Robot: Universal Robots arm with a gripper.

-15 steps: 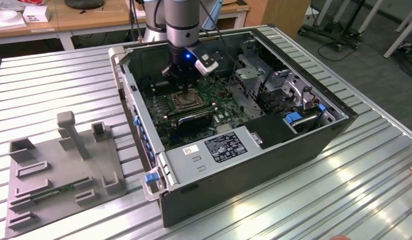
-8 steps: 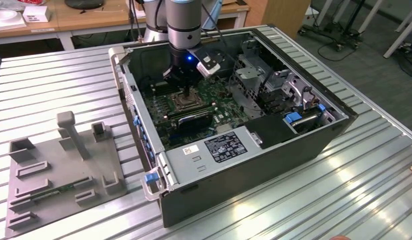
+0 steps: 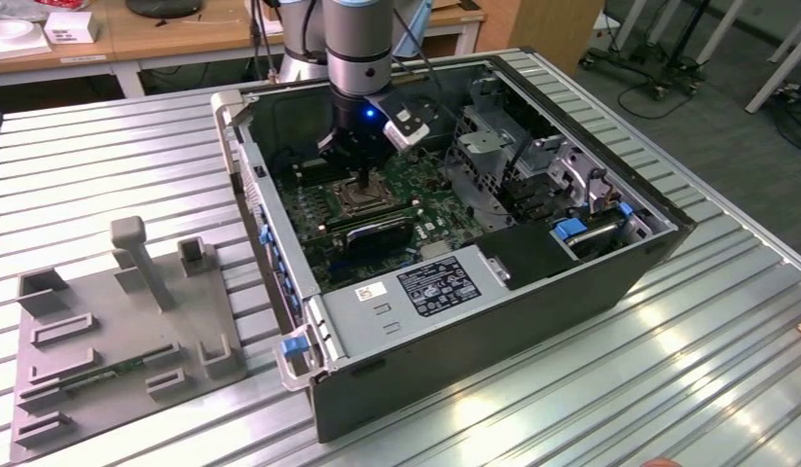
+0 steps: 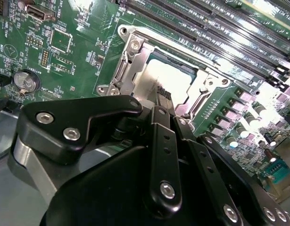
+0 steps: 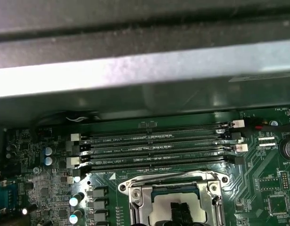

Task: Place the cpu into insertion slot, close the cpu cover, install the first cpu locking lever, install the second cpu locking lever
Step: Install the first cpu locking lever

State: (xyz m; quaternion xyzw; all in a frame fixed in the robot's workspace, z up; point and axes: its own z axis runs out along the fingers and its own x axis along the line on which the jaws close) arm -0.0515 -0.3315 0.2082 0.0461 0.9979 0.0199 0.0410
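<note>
cpu (image 4: 175, 82), flat silvery square, fingers (image 4: 162, 96) touching

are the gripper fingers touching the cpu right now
Touching: in the second wrist view the fingers press down onto the cpu seated in the insertion slot.

My arm (image 3: 352, 44): silver-grey tube with grey joint, small blue light lit on wrist, white-and-black camera block (image 3: 410, 124) bolted to side. Gripper (image 4: 164, 101): matte black, angular linkage plates, silver hex-socket screws at pivots, brushed metal collar at base. I see two narrow black fingertips (image 5: 182, 210) side by side, blunt ends.
</note>
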